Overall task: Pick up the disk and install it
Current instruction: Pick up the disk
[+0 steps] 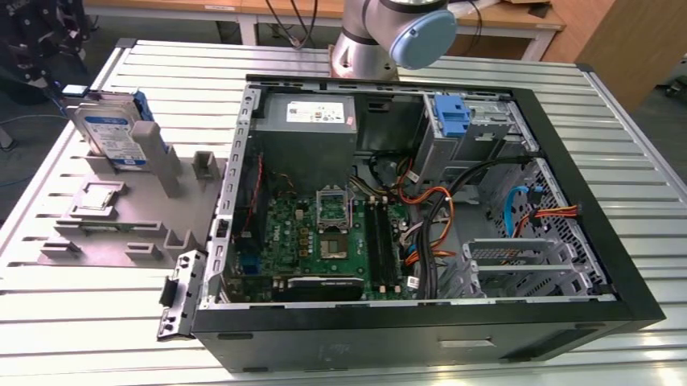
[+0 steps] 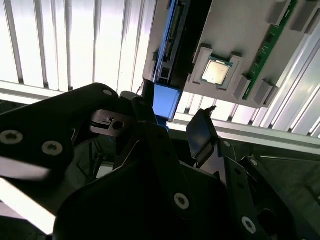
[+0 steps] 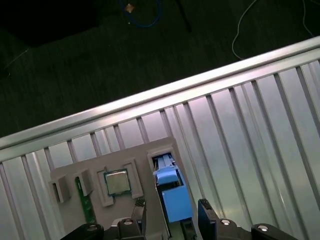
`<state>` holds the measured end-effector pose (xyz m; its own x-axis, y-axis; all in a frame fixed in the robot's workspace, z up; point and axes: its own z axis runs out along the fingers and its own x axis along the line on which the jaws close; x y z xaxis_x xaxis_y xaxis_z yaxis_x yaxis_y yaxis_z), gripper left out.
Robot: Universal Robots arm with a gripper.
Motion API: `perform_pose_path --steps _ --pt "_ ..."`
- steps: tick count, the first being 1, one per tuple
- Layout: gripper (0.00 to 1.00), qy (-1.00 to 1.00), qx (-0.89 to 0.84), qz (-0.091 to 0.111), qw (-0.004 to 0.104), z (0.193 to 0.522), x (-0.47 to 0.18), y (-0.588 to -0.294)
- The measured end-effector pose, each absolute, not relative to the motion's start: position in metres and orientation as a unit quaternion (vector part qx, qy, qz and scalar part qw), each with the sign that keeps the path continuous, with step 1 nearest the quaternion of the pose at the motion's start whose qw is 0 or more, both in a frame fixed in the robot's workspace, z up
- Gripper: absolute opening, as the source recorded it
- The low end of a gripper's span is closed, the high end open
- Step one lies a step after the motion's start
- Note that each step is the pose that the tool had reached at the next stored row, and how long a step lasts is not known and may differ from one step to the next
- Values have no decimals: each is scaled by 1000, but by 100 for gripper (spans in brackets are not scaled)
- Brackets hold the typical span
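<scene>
The disk stands on edge in a slot at the far end of the grey holder, on the exterior view's left. It is a silver drive with a white-and-blue label in a blue bracket. In both wrist views my gripper hangs just over the disk's blue bracket end. One black finger is on each side of it. The gripper is open, with a gap showing beside the bracket.
The open computer case lies at the centre and right of the slatted metal table, with a blue drive bay at its far side. The holder also carries a square silver chip and a green memory stick. Past the table edge is dark floor.
</scene>
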<state>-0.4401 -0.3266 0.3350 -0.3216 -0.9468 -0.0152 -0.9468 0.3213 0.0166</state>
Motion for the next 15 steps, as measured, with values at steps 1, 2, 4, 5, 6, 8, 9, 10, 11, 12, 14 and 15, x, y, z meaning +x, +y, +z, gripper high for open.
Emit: perform_pose_path --steps 1,2,4,5,6,8,9,10,11,12,14,15 --pt "53 813 -583 11 1 335 -441 -327" --pt "53 813 -583 11 2 334 -441 -327" --pt "53 813 -583 11 2 333 -442 -327" --pt "53 812 -584 11 2 333 -442 -327" --pt "53 810 -586 11 2 333 -442 -327" --pt "53 807 -590 11 2 332 -442 -327" --pt "53 805 -593 11 2 332 -442 -327" --pt "53 803 -596 11 2 332 -442 -327" --pt "53 800 -600 11 2 332 -442 -327" --pt "53 797 -604 10 2 331 -442 -327" --pt "53 791 -612 10 2 331 -442 -327" --pt "53 790 -613 10 3 330 -443 -327"
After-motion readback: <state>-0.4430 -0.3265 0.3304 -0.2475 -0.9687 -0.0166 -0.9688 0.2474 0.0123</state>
